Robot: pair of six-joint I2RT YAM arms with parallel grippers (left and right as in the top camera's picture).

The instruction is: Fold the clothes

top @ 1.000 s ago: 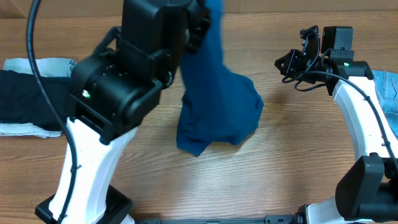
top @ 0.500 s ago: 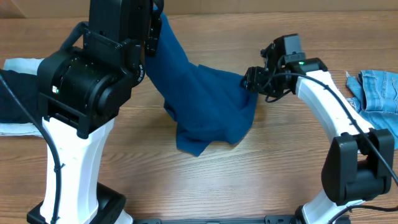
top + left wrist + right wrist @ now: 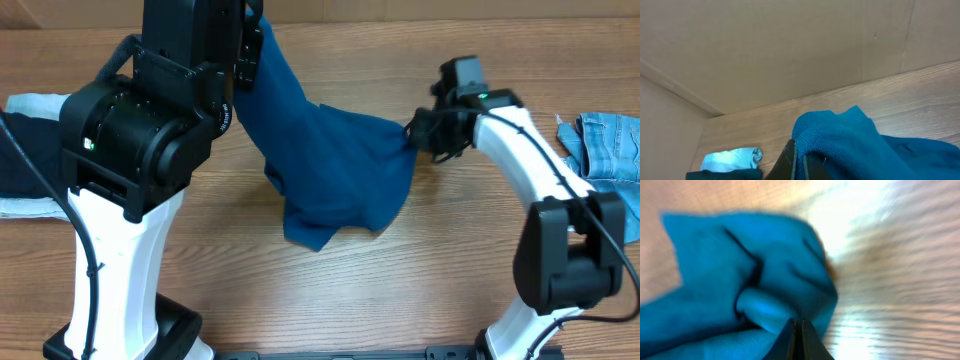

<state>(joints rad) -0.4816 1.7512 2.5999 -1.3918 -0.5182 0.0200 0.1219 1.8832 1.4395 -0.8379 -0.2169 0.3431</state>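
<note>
Royal-blue shirt point(image 3: 340, 165) held partly raised off wooden table point(image 3: 450, 260); left gripper point(image 3: 798, 159) clamped on one bunched edge, right gripper point(image 3: 797, 330) clamped on another.

Light-brown wood-grain bench point(image 3: 470, 250) under everything, planks running side to side. Plain beige flat wall panel point(image 3: 790, 45) rises beyond the left hand point(image 3: 796, 162), with a corner seam off to its left. Strong white glare point(image 3: 865, 215) on the bench ahead-right of the right hand point(image 3: 799, 339).
</note>
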